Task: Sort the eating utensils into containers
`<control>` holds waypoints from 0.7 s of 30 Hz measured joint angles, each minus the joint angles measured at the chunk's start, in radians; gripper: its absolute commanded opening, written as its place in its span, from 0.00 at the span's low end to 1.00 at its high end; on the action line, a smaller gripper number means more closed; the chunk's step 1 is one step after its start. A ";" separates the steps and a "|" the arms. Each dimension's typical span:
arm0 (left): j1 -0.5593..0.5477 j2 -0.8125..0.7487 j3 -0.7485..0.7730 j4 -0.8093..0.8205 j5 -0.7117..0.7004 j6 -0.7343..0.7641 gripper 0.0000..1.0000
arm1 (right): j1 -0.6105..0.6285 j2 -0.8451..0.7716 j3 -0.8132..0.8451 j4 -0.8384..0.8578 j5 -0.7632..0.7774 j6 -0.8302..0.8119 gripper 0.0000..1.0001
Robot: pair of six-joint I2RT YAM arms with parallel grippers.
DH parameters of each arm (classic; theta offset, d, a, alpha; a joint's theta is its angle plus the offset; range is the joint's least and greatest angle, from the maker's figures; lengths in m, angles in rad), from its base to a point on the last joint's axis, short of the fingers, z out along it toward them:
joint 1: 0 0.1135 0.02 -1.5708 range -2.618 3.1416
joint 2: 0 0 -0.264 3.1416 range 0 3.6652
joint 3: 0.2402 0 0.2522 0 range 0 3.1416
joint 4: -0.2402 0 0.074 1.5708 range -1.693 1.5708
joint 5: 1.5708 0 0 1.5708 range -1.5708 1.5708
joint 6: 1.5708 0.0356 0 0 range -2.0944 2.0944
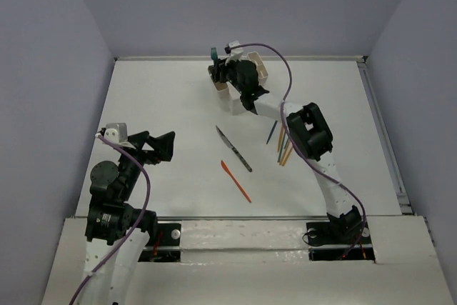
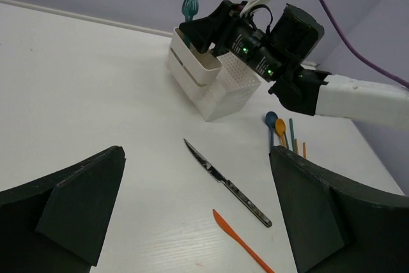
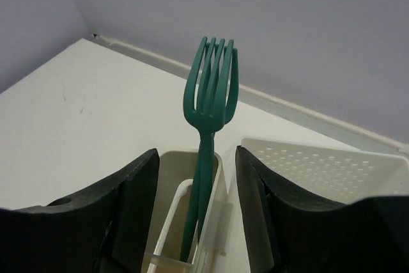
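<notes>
The right arm reached far across the surface [image 1: 157,105]. Its forearm stretched from the base toward the back edge, and its wrist bent down over the white plastic caddy [image 1: 261,64]. The right end effector [image 3: 197,171] stood released, with a finger on either side of the teal forks [image 3: 211,87] and a gap showing on each side (neither pad touched the stems). The forks stood upright, tines up, in a narrow slot compartment beside the large perforated one.

The left arm was folded close to its base at the near left. The left end effector [image 1: 161,146] was spread wide with nothing between its fingers, hovering above bare surface.

There was one caddy, with two forks in it. Two knives lay apart on the middle of the surface: the dark-handled steel knife [image 1: 234,149], and the orange plastic knife [image 1: 235,181] nearer the bases. Three spoons lay close together just beside the right arm: the blue spoon [image 2: 271,118], the orange spoon [image 2: 280,124] and the teal spoon [image 2: 292,133]. A thin orange sliver [image 2: 304,150] lay next to them, too small to identify.
</notes>
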 measured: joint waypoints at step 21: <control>0.028 -0.001 0.000 0.001 0.017 0.000 0.99 | 0.000 -0.824 -0.602 -0.425 -0.108 0.158 0.15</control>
